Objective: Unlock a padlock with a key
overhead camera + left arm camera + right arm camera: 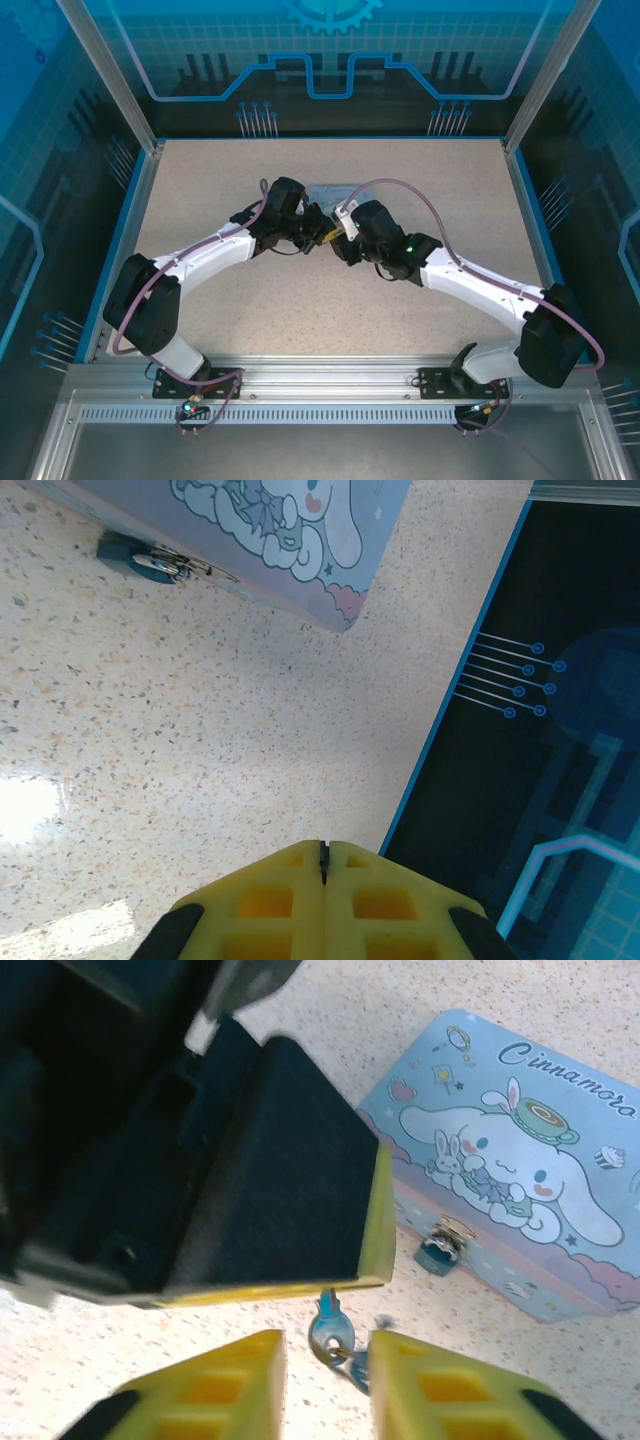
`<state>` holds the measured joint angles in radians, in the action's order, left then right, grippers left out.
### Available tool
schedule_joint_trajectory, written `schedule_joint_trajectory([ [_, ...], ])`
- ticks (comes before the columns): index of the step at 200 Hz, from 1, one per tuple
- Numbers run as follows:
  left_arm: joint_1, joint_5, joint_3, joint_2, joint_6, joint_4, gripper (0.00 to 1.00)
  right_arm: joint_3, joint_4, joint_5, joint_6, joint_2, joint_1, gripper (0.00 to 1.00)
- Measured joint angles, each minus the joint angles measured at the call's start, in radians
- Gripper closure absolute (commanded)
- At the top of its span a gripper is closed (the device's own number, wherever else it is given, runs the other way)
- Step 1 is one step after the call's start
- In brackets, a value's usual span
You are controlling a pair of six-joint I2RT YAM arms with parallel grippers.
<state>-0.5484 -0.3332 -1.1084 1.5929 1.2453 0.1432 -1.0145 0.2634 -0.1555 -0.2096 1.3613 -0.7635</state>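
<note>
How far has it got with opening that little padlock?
Done: the key is at the tip of the shut left claw, seemingly pinched there. In hand: the right claw stands open around it. To do: the padlock hangs on the clasp of the tin, no key in it yet.

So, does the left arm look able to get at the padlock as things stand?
Probably yes: only bare table lies between the left gripper, shut on the key, and the padlock hanging on the tin's front.

Overhead camera looks down from behind; 2 wrist cameras sit close, sharing the tin (500, 1160).
</note>
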Motion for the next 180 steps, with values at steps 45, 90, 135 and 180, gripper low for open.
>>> schedule_joint_trajectory([
  [45,0.003,0.058,0.082,-0.019,-0.111,-0.099,1.00,-0.001,0.002,0.253,-0.172,-0.138,0.206,0.40],
  [90,0.003,0.099,0.227,-0.082,-0.209,-0.348,1.00,0.024,-0.137,0.543,-0.491,-0.127,0.379,0.38],
  [135,0.002,0.166,0.308,-0.138,-0.228,-0.616,1.00,0.106,-0.418,0.697,-0.821,-0.008,0.383,0.39],
  [180,-0.005,0.294,0.334,-0.168,-0.224,-0.750,1.00,0.154,-0.669,0.706,-1.046,0.045,0.382,0.41],
])
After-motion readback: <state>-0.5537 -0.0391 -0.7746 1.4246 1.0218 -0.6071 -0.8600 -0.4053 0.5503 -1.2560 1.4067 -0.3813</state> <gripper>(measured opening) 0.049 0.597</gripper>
